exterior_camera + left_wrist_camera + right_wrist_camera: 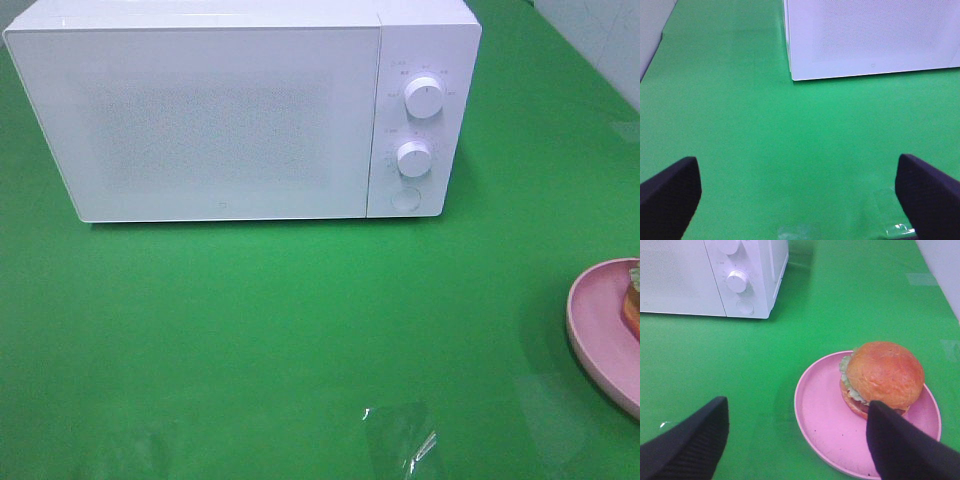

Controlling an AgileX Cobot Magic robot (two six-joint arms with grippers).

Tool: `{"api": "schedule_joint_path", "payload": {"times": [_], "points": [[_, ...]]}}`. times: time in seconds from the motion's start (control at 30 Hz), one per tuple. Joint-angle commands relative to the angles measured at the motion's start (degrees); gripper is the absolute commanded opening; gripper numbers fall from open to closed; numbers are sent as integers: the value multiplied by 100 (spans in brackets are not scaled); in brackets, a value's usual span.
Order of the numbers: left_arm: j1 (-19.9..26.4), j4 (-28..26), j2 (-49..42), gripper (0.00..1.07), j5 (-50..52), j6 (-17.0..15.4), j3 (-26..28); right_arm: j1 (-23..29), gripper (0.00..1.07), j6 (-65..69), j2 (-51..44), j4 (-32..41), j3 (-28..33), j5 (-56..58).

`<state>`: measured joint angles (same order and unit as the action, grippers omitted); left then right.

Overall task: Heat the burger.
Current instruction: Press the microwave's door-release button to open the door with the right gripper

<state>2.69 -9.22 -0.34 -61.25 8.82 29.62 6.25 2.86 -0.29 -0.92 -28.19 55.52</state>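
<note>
Right claw, whole burger (overhead: sliver)

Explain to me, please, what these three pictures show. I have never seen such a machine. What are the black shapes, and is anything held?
This is a robot with two arms. Each arm ends in a gripper, a claw with two black fingers; those are the black shapes you see.

One picture comes from a camera mounted high above the green table. It shows a white microwave with its door shut and, at the right edge, a pink plate.

The other two pictures come from cameras on the wrists, each looking out between its own fingers. The left gripper is open, with bare table and a corner of the microwave in front of it. The right gripper is open too and faces the plate, on which the burger lies.

Nothing is held.
</note>
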Motion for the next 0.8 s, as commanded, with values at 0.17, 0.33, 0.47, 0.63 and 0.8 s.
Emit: {"api": "schedule_joint_path", "payload": {"times": [0.17,0.33,0.47,0.63,0.8], "points": [[29,-17,-115,98,-11,-6,-6,-17,73,-63,-155,-40,11,-46],[29,-17,-115,98,-11,-6,-6,-17,73,-63,-155,-40,11,-46],[29,-17,-115,98,-11,-6,-6,-17,73,-63,-155,-40,11,-52],[29,-17,-115,98,-11,-6,-6,-17,73,-63,-149,-11,-109,-166],[29,-17,-115,98,-11,-6,-6,-17,73,-63,86,-11,-195,-693]]}}
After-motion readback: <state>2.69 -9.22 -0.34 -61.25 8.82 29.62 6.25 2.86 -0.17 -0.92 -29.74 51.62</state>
